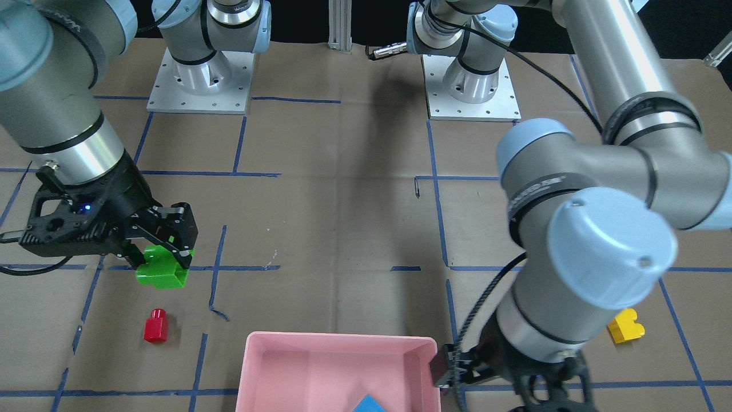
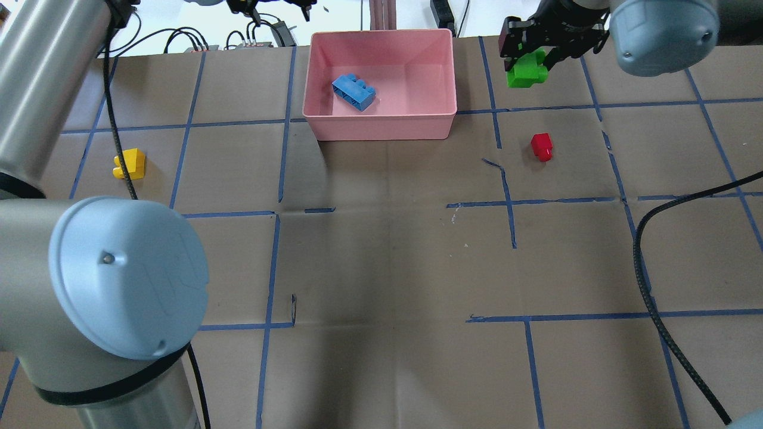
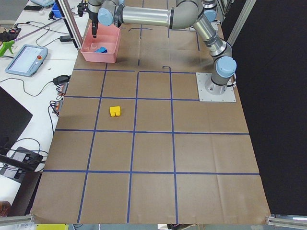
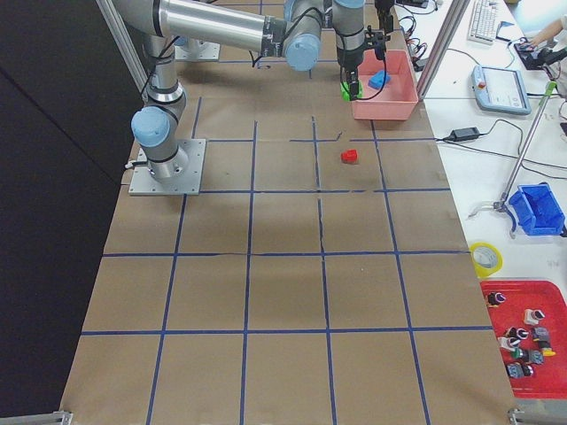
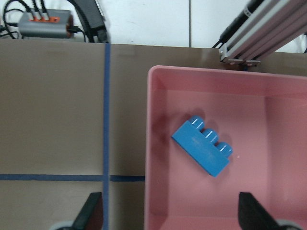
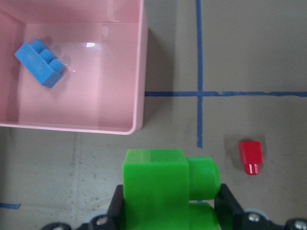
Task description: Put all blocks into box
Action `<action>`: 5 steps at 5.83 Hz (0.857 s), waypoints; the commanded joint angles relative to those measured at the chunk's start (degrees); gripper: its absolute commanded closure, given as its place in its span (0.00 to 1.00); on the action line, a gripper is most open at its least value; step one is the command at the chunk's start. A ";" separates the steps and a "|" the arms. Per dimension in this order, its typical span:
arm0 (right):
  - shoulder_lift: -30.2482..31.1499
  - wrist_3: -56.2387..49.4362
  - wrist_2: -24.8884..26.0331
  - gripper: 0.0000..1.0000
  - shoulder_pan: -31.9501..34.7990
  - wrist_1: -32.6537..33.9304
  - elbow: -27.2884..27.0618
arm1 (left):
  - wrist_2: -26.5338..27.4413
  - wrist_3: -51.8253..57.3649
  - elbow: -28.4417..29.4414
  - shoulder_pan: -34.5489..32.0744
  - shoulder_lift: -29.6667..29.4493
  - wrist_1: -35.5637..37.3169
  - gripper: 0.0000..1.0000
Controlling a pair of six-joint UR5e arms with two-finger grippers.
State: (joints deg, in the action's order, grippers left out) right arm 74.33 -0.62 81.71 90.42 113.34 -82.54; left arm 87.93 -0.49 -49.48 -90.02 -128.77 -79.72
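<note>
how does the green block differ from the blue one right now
The green block is clamped in the right gripper; the blue block lies free. The green block is outside the box; the blue block is inside, on its floor. The green block shows two studs and the blue block three, so it looks longer. Both are studded plastic bricks.
</note>
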 commanded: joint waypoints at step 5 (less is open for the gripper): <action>-31.59 1.23 -0.85 0.87 12.85 0.92 32.34 | 0.31 20.60 -12.38 28.75 3.18 -1.85 0.01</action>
State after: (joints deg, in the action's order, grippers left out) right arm 45.69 0.57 80.95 102.67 114.29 -52.86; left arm 88.03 18.14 -60.08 -63.47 -125.01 -82.06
